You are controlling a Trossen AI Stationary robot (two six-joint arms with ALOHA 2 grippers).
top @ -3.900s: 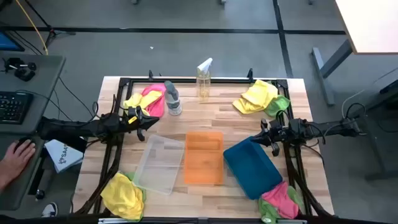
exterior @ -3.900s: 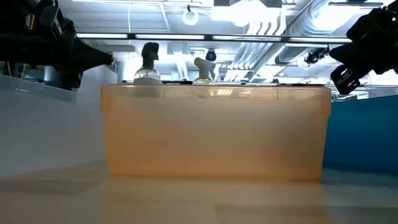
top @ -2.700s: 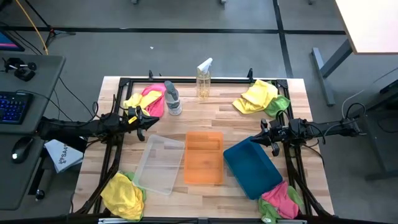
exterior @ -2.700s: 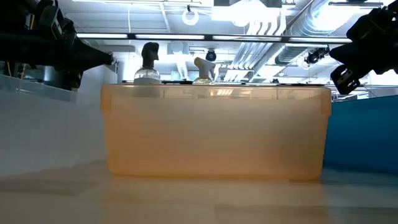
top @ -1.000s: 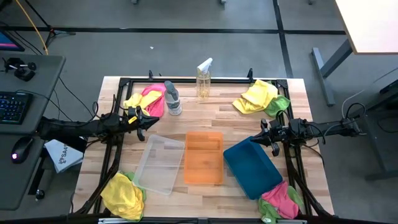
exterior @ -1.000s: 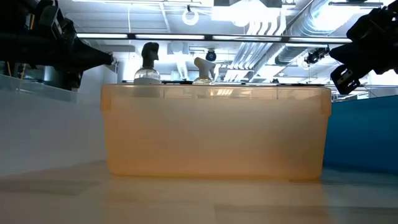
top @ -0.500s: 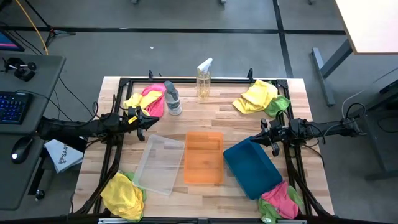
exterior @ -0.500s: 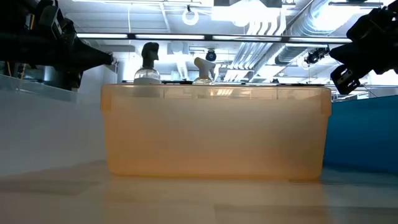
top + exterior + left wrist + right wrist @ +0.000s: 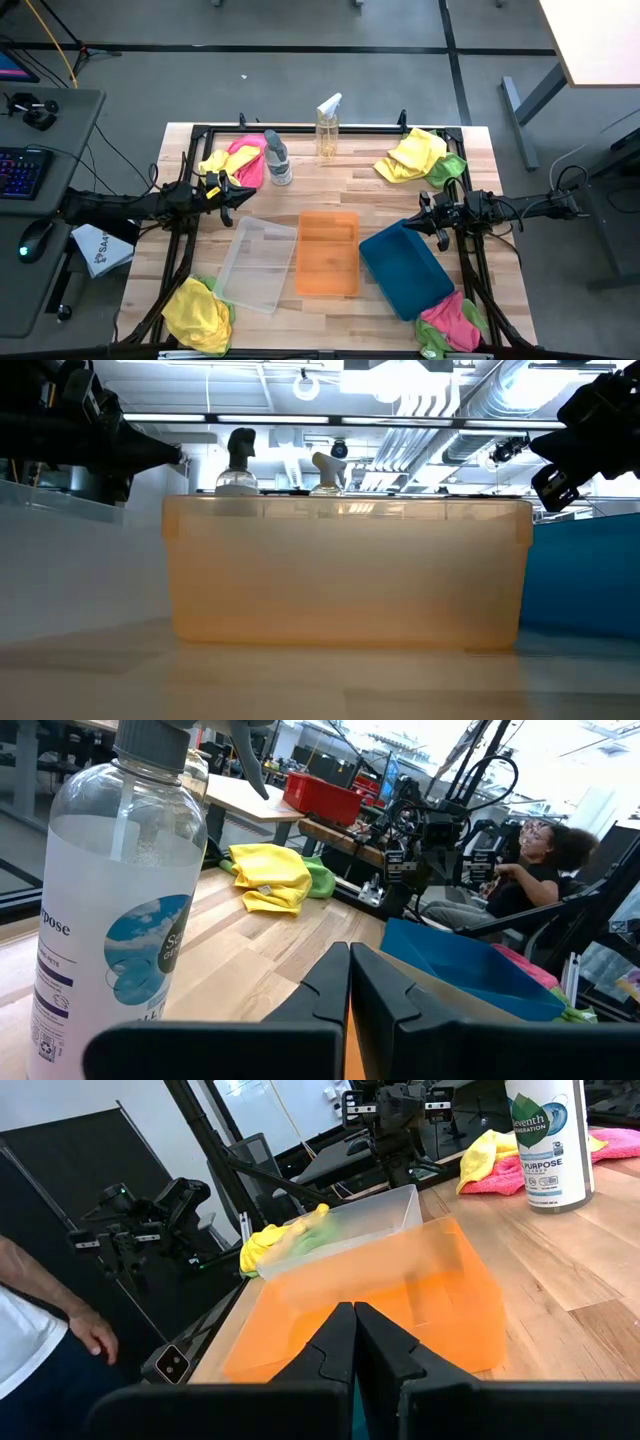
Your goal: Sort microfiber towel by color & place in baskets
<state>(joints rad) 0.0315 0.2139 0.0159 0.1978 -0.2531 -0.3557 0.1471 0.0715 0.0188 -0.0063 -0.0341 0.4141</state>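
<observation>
In the high view three baskets stand side by side in the table's near middle: clear [image 9: 255,262], orange [image 9: 328,252], teal-blue [image 9: 405,268]. Microfiber towels lie in piles at the four corners: yellow and pink far left [image 9: 235,160], yellow and green far right [image 9: 420,155], yellow and green near left [image 9: 197,312], pink and green near right [image 9: 450,322]. My left gripper [image 9: 228,190] hovers shut between the far-left pile and the clear basket; its wrist view shows the fingertips closed [image 9: 350,952]. My right gripper [image 9: 425,215] hovers shut by the teal basket's far end, its fingertips closed [image 9: 354,1312].
Two spray bottles stand toward the far edge, one [image 9: 277,157] beside the far-left pile, one [image 9: 328,127] at the far middle. A black frame rail [image 9: 300,128] runs along the table's edges. A person's arm [image 9: 50,1310] shows in my right wrist view.
</observation>
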